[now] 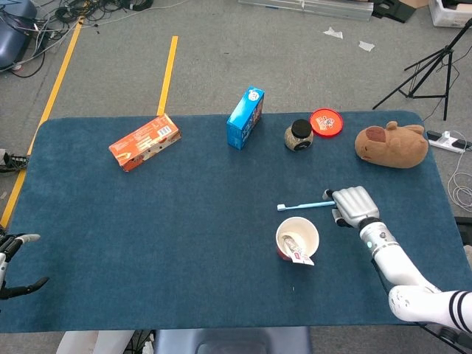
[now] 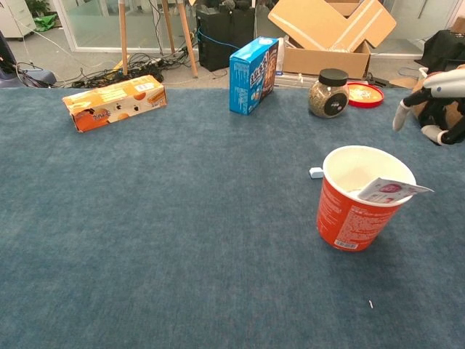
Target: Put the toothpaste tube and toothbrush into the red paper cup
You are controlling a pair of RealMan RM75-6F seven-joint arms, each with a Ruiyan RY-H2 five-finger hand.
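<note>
My right hand (image 1: 352, 206) sits just past the toothbrush (image 1: 302, 206) handle end, fingers loosely spread and apparently holding nothing, so I figure the brush lies flat on the counter (image 1: 184, 221) behind the red paper cup (image 1: 297, 237). The toothpaste tube (image 1: 297, 248) is already leaning inside the cup, tail over the rim.

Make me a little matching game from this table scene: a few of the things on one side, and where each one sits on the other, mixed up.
Things:
1. white toothpaste tube
2. light blue toothbrush
3. brown plush toy animal
4. orange cardboard box

Places:
A. lying flat on the far left part of the blue table cover
B. inside the red paper cup, its end poking over the rim
C. far right corner of the table
D. on the cloth just behind the cup, handle end at the right robot hand

Pairs: 1-B, 2-D, 3-C, 4-A
</note>
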